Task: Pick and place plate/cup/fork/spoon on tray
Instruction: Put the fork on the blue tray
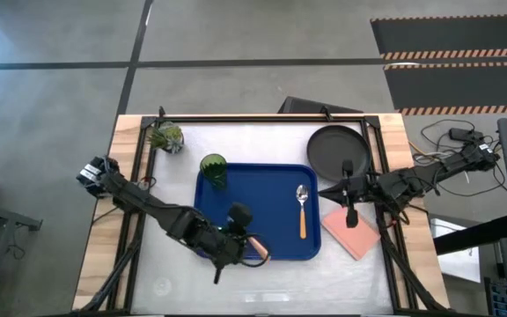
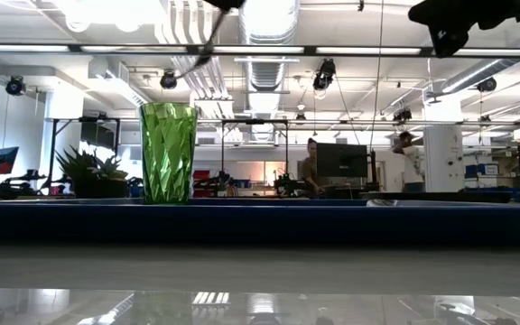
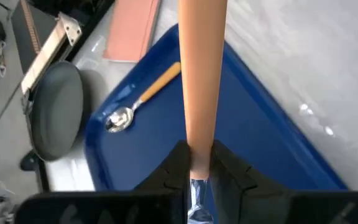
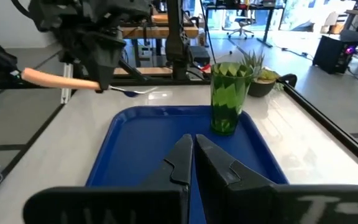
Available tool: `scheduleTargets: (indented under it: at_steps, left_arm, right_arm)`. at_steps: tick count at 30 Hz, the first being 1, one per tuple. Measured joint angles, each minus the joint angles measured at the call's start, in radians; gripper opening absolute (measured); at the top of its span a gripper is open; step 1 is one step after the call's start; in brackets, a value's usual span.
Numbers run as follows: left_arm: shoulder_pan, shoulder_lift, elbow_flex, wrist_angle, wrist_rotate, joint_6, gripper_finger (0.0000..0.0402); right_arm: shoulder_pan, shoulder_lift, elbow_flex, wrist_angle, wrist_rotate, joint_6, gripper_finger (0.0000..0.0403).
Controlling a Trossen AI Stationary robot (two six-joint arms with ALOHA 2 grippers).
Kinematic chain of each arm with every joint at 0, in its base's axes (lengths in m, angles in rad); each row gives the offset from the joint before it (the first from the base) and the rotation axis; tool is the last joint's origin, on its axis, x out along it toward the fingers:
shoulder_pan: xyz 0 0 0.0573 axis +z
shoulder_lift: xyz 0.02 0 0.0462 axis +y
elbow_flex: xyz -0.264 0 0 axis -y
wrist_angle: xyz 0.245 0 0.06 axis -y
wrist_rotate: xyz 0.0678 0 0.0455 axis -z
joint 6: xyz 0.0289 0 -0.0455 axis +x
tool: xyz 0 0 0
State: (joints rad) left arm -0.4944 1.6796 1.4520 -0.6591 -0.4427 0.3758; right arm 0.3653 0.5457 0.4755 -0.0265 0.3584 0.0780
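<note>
The blue tray (image 1: 262,189) lies mid-table. The green cup (image 1: 214,167) stands on its base in the tray's far left corner and also shows in the low view (image 2: 168,152). The spoon (image 1: 302,210) lies flat in the tray's right part. The dark plate (image 1: 336,147) rests flat on the table beyond the tray's far right corner. My left gripper (image 1: 246,241) is shut on the fork (image 4: 61,81) above the tray's near edge. My right gripper (image 1: 326,189) is shut and empty, hovering at the tray's right edge, pointing toward the left (image 4: 193,146). My left gripper pinches the fork between its two fingers at the tine-side end of the orange handle (image 3: 197,140), where the silver metal neck begins. The fingers come from above, across the fork. The fork is lifted clear and about level, its handle (image 1: 259,249) toward the near right.
A pink square pad (image 1: 352,232) lies right of the tray, partly under my right arm. A small potted plant (image 1: 166,136) stands at the table's far left. Bare white table shows along the near edge and left of the tray.
</note>
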Motion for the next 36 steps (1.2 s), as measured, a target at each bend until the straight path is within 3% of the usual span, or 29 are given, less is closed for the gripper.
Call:
scheduleTargets:
  at_steps: [13,18,36]
  left_arm:
    - [0.064,0.169,0.231,-0.116,0.025,0.341,0.0022]
    - [0.121,0.211,0.263,-0.12,0.152,0.396,0.0022]
    - [0.264,0.39,0.282,-0.13,0.162,0.583,0.0022]
  right_arm:
    - [0.004,-0.004,-0.001,0.0,0.0,-0.027,0.0008]
    - [0.004,-0.004,-0.001,0.001,0.0,-0.044,0.0008]
    - [0.003,-0.008,-0.001,-0.005,0.0,-0.064,0.0008]
